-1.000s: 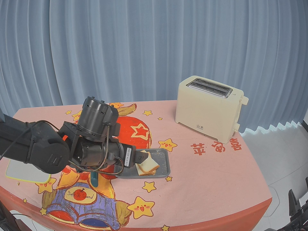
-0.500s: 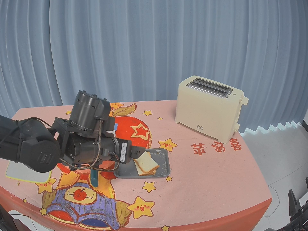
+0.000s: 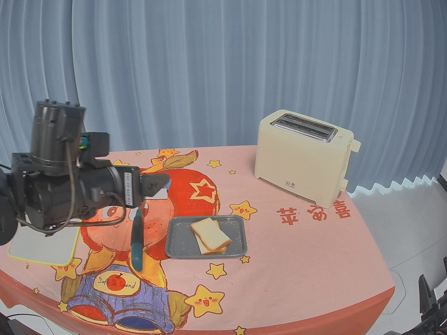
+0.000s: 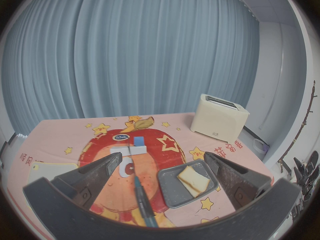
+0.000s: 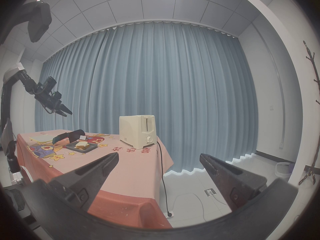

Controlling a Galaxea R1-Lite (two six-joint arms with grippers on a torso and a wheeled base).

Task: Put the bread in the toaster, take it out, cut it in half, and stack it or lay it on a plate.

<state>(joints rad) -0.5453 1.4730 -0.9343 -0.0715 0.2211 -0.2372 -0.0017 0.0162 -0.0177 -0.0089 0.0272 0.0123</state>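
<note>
Two slices of bread [image 3: 210,235] lie one on top of the other on a gray tray [image 3: 179,247], near the middle of the counter [image 3: 302,266]. The cream toaster [image 3: 302,164] stands well apart from it, at the back right, with two long slots on top and a little dark mark printed low on its side. Big red letters [image 3: 313,212] are drawn on the pink cloth in front of the toaster, and a small round label with writing [image 3: 115,282] sits in the cartoon picture near the front edge. The left gripper [image 4: 161,159] hangs in the air to the left of the tray, wide apart and holding nothing, and its arm has a white sticker with black print [image 3: 128,189]. A knife with a blue-green handle [image 3: 136,238] lies just beside the tray, its thin blade pointing at a small white and blue block [image 4: 133,147]. A white cutting board [image 3: 42,250] lies at the far left. The right gripper [image 5: 159,156] is low down off the side of the counter, spread apart with nothing in it, and from there you can see the toaster's knob [image 5: 150,139] and its black cord [image 5: 162,170] hanging to the floor
</note>
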